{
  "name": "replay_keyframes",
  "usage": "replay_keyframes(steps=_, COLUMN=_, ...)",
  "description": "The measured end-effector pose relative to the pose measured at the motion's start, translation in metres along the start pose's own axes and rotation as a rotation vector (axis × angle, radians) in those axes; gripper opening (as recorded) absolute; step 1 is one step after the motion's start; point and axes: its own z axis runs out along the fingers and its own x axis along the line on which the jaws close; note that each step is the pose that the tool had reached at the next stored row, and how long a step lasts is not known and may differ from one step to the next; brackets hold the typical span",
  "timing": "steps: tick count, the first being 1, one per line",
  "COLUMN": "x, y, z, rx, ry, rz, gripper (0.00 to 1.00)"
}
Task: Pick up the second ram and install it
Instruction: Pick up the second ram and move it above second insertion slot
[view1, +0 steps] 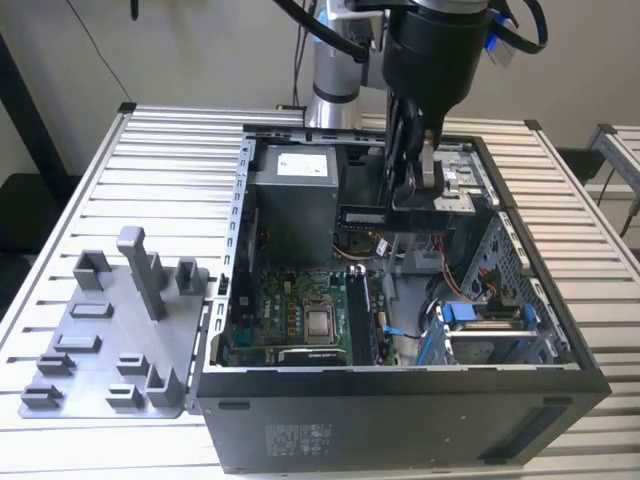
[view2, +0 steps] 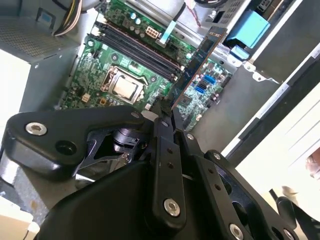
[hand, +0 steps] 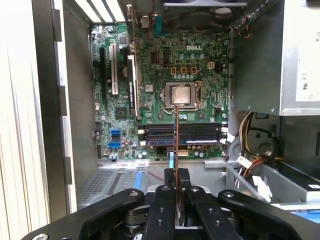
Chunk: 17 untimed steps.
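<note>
end effector (view2: 165, 112) holding one ram (view2: 199, 60); one case (view1: 400, 405) on the table

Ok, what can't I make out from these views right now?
1. The ram's chip face: edge-on in the first wrist view.
2. Its gripped end: hidden between the gripper fingers, both wrist views.
3. The slot latches: too small in the first wrist view; the ram crosses the slots.
4. The case's rear: behind the arm, exterior view.

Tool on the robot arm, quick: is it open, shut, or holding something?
Tool: shut on the ram, holding it edge-on above the motherboard in the open computer case.
</note>
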Motion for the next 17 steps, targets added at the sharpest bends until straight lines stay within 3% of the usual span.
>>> replay_keyframes(steps=17, x=-0.0335, y=0.0015, z=0.0023, rx=-0.0004, ry=-0.0035, rz=-0.012, gripper=0.14)
